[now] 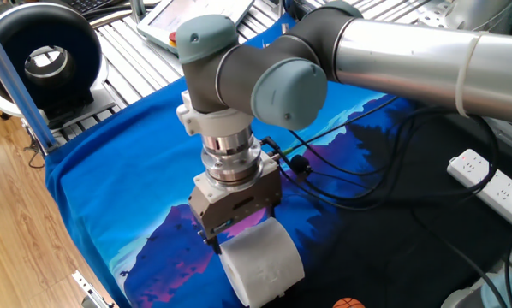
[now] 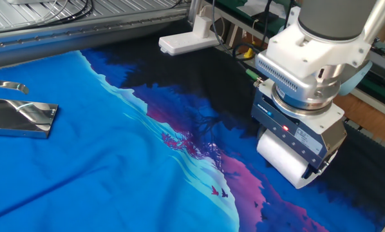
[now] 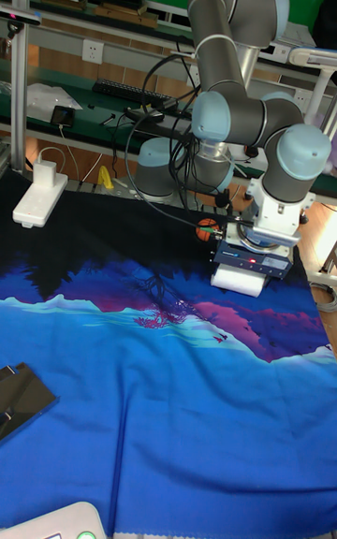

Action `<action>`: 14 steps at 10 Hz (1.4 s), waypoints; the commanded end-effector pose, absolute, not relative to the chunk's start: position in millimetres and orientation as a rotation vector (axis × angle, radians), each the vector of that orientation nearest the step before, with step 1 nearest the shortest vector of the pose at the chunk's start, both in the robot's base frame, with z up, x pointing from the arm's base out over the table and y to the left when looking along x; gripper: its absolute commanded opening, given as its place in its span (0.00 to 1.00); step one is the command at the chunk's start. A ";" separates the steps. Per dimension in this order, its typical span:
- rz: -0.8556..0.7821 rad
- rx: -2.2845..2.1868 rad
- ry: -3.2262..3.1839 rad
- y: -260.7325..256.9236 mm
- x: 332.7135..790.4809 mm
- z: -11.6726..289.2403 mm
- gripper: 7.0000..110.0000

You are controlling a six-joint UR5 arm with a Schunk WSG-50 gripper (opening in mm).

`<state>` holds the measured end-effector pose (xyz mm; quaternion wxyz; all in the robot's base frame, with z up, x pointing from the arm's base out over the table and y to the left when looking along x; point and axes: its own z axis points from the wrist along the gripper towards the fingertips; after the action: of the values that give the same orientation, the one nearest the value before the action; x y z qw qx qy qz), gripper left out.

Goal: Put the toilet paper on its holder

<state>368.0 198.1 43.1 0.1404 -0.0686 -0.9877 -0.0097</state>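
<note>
The grey two-finger gripper (image 1: 239,233) straddles the plump white toilet paper roll (image 1: 261,261) lying on the blue printed cloth (image 2: 102,174); whether it actually clenches the roll, I cannot tell. The shiny silver metal holder (image 2: 20,118) sits well apart, far left in the other fixed view.

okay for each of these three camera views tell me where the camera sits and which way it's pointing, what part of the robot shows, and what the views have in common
One fixed view: high, beside the arm, looking down on the toilet paper; elbow, wrist and gripper show.
The other fixed view: low over the blue cloth, facing the gripper; the holder lies far left; only the wrist and gripper show.
Tall fixed view: across the table, facing the arm's base and the back shelves; the whole arm shows.
Shared: all three show the gripper over the roll; jaws mostly hidden.
</note>
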 end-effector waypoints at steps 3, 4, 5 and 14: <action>-0.041 -0.221 -2.793 202.7 355.2 47.0 1.00; -0.037 -0.227 -2.785 201.8 353.6 47.2 1.00; -0.034 -0.229 -2.778 200.8 352.5 47.6 0.79; -0.025 -0.253 -2.684 203.2 338.2 50.3 1.00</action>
<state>342.0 200.9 47.7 0.2065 -0.0890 -0.9744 -0.0045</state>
